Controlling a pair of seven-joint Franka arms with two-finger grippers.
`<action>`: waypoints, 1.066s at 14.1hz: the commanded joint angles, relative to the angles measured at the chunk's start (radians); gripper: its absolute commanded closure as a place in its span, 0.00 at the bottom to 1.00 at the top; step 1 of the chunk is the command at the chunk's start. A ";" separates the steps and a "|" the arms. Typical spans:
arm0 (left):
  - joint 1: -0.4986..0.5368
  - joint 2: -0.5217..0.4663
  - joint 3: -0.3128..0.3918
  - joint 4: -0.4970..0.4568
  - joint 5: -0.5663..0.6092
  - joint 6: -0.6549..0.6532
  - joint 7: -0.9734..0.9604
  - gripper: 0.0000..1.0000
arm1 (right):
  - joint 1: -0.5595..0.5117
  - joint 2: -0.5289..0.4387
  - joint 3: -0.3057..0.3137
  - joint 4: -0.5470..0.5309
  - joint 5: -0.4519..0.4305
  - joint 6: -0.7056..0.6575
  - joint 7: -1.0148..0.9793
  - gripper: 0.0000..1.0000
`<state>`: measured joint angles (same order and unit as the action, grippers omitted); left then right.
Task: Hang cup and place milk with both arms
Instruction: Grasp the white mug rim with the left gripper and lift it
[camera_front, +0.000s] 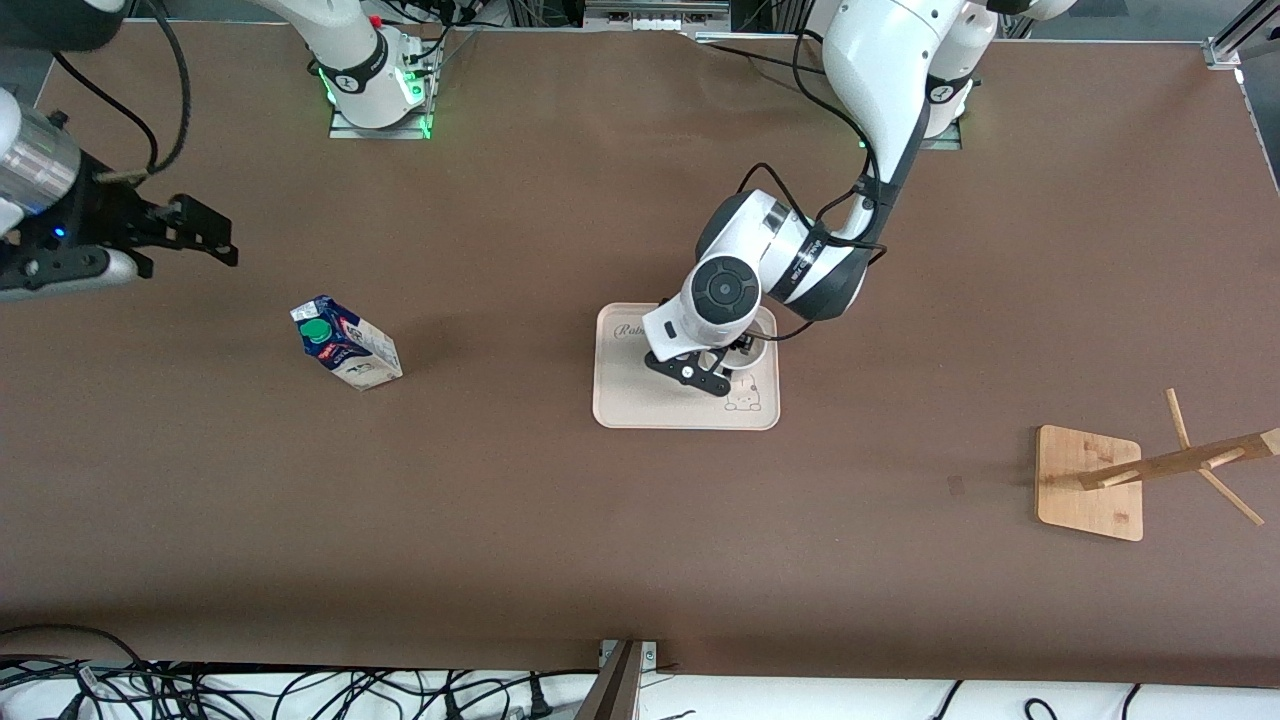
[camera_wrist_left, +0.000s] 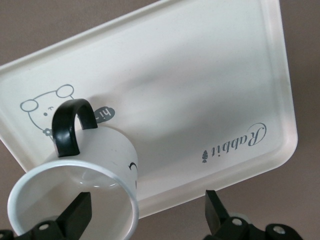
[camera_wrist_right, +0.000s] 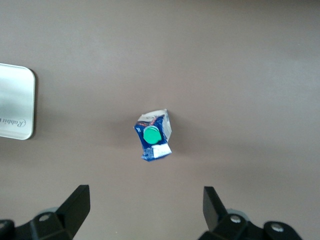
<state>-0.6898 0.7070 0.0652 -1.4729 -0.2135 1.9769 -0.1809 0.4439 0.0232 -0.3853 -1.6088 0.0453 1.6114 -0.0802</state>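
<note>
**A:** Where was the cup at that moment?

**B:** The cup (camera_wrist_left: 75, 200) stood on the cream tray (camera_front: 620, 400) in the middle of the brown worktop (camera_front: 640, 540), toward the tray's edge at the left arm's end. Its black handle (camera_wrist_left: 72, 125) arched up beside a little bear drawn on the tray. The left claw (camera_front: 722, 366) was low over it, fingers spread wide. In the left wrist view, one fingertip (camera_wrist_left: 80, 212) showed across the mug's open mouth and the other was out over the tray's edge, neither clearly touching it.

**A:** And the milk?

**B:** The milk (camera_front: 346, 345) stood on the bare worktop, well apart from the tray, toward the right arm's end. Its green cap (camera_wrist_right: 151, 135) faced upward and the carton leaned a little.

**A:** Was the right arm near it?

**B:** No. The right claw (camera_front: 205, 235) hung in the air over the worktop at its own end, fingers wide apart and empty, with the carton in its wrist camera's view below.

**A:** Anything else on the worktop?

**B:** A wooden rack (camera_front: 1150, 470) with pegs stood on its square base near the left arm's end, nearer the front camera than the tray.
</note>
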 joint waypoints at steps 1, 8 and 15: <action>-0.007 -0.008 0.002 -0.024 0.020 -0.006 -0.032 0.00 | 0.010 -0.054 0.006 -0.088 -0.044 0.031 0.020 0.00; -0.007 -0.003 0.004 -0.040 0.020 -0.001 -0.049 0.45 | -0.166 -0.037 0.187 -0.085 -0.088 0.050 0.020 0.00; -0.005 -0.001 0.005 -0.035 0.019 -0.004 -0.066 1.00 | -0.211 -0.019 0.230 -0.065 -0.079 0.053 0.025 0.00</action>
<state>-0.6906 0.7075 0.0659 -1.5123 -0.2134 1.9768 -0.2304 0.2546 0.0047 -0.1770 -1.6815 -0.0233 1.6525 -0.0733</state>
